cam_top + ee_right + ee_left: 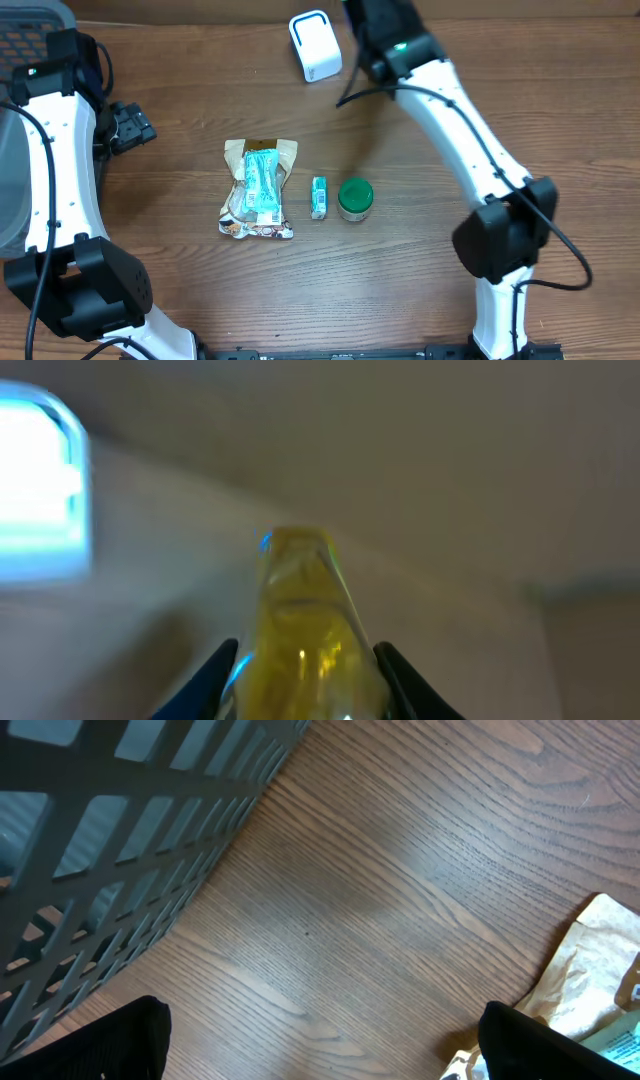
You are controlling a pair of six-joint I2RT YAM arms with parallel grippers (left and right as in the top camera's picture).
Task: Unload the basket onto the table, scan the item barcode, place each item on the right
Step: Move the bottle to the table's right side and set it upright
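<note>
Right jaws clamp our yellow item (300,610) near the lit scanner (315,45); left jaws gape, empty. We should turn barcode twd scanner window & hold steady.

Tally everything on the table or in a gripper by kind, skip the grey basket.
White boxy scanner: 1
Beige-and-teal crinkled pouch: 1
Small teal box: 1
Round green-lidded jar: 1
Yellow translucent item, held in the right gripper: 1
Total: 5
</note>
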